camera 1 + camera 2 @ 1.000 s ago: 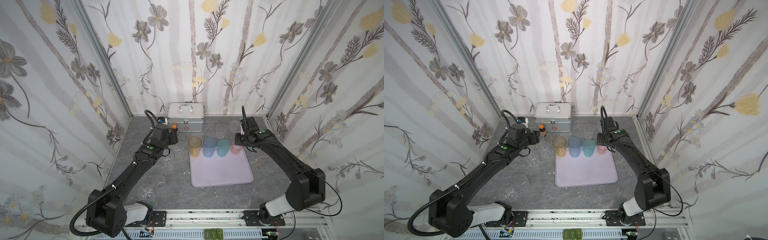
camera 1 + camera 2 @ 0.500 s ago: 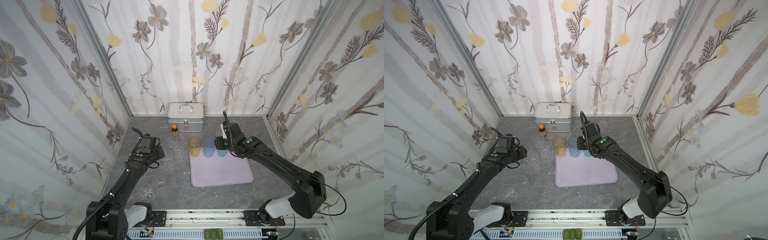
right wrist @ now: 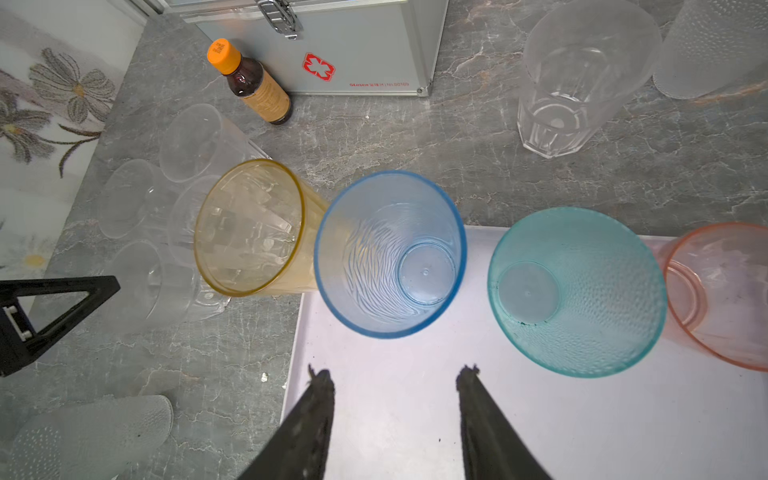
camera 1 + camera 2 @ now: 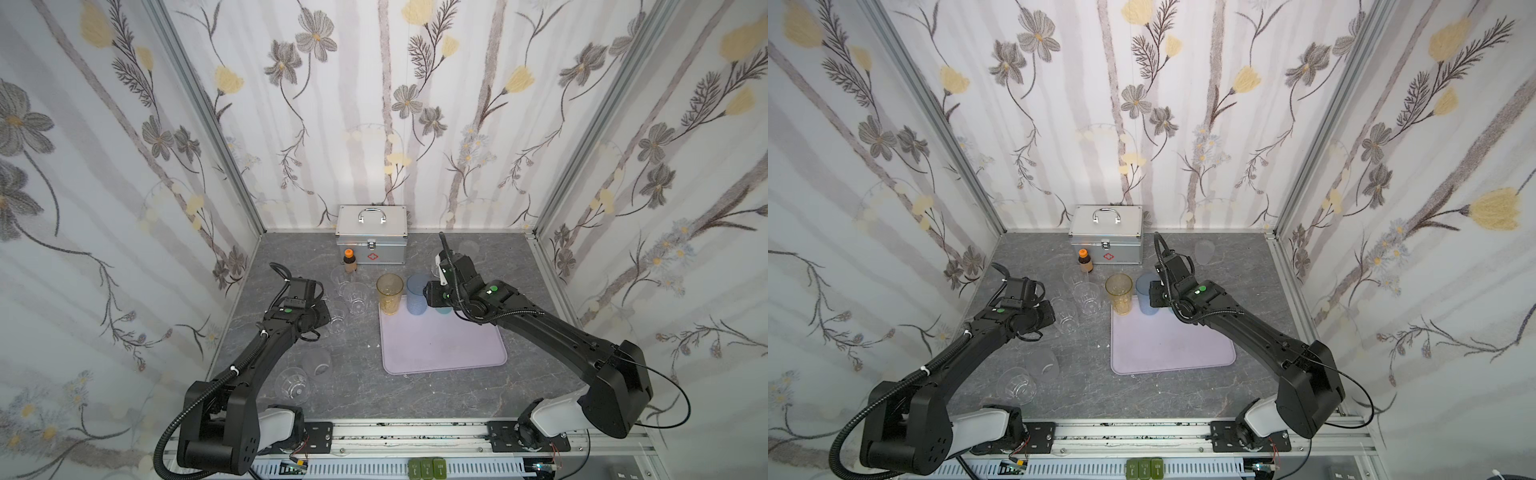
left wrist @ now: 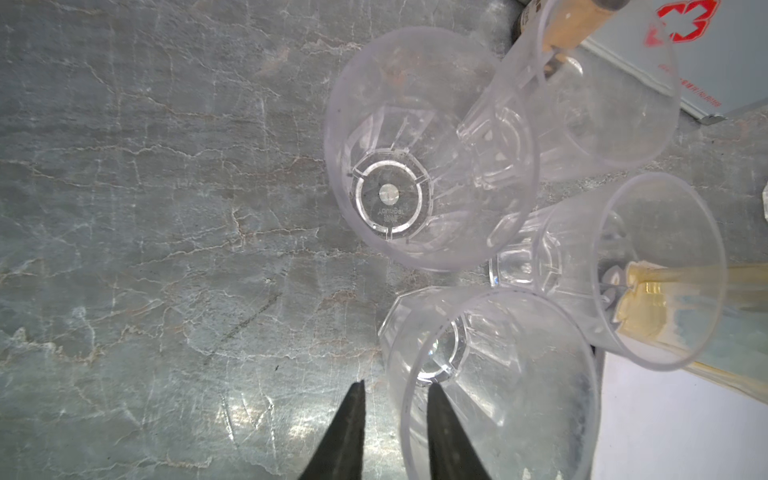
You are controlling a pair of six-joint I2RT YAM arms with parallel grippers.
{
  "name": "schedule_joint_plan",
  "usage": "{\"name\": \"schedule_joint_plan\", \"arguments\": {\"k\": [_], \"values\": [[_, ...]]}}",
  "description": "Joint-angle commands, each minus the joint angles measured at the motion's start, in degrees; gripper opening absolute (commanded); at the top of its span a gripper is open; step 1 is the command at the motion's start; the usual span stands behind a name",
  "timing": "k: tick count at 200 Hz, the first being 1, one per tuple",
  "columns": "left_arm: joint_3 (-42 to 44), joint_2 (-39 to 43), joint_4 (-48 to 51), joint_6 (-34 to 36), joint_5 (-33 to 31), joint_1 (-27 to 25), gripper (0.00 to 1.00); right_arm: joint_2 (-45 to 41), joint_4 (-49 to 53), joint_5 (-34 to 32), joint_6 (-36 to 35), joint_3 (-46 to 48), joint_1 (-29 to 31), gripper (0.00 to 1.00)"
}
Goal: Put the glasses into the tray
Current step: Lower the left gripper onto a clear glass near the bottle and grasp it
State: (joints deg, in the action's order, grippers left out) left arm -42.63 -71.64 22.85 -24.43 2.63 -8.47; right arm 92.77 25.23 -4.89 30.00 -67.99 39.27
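**L GRIPPER ASTRIDE CLEAR GLASS RIM; TRAY LIES TOWARD R SIDE**

L gripper (image 5: 395, 384): jaws narrow, one finger inside and one outside the wall of a short clear glass (image 5: 498, 395). A sliver of gap shows on each side of the wall, so cannot tell if it is clamped. The glass stands upright on the tabletop, long axis vertical, mouth up. Three other clear glasses (image 5: 428, 149) stand close beside it.

Key relation: tray (image 4: 444, 345) lies just beside this group, on the R arm's side. L arm is the nearer to the group. Judgement: straight lift reqd before any sideways carry, else neighbours get knocked.

R gripper (image 3: 394, 372): jaws approx half open, empty, over the tray w/ blue glass (image 3: 390, 253) directly ahead. Blue, teal glass (image 3: 577, 291) and pink glass (image 3: 719, 291) stand along the tray's far edge. Amber glass (image 4: 390, 293) is at its corner, unclear if fully inside the rim. Tray's near part is bare.
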Motion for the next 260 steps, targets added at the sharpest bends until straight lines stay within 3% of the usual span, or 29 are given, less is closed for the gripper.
{"name": "schedule_joint_plan", "arguments": {"k": [1, 17, 70, 124, 152, 181, 227, 260], "values": [[1.01, 0.20, -2.02, -0.80, -0.71, -0.04, 0.14, 0.73, -1.96, -0.65, 0.62, -0.69, 0.35, 0.49], [2.37, 1.69, -1.93, -0.95, -0.83, -0.01, 0.00, 1.00, -2.00, -0.82, 0.58, -0.40, 0.53, 0.49], [1.58, 5.36, 0.66, -3.29, 0.04, -1.97, 0.00, 1.84, -2.24, -0.78, 0.50, -0.59, 0.50, 0.49], [-9.86, 7.44, 13.85, -4.38, -5.93, -12.64, 0.00, 0.38, -1.48, -3.18, -0.32, -1.28, 0.44, 0.49], [-10.98, 6.78, 17.06, -6.73, -6.40, -19.63, 0.00, 0.48, -1.33, -3.38, -0.41, -1.44, 0.29, 0.49], [-10.90, 6.86, 18.41, -7.91, -6.30, -22.65, 0.00, 0.98, -0.93, -3.49, -0.78, -2.23, 0.15, 0.49], [-15.64, -0.22, 18.37, -7.88, -5.44, -30.14, 0.00, 2.72, -0.19, -2.85, -0.96, -3.99, -0.03, 0.49], [-17.80, -6.32, 18.15, -7.65, -6.68, -32.69, 0.00, 2.39, -0.09, -3.13, -0.96, -3.57, -0.20, 0.49]]}}
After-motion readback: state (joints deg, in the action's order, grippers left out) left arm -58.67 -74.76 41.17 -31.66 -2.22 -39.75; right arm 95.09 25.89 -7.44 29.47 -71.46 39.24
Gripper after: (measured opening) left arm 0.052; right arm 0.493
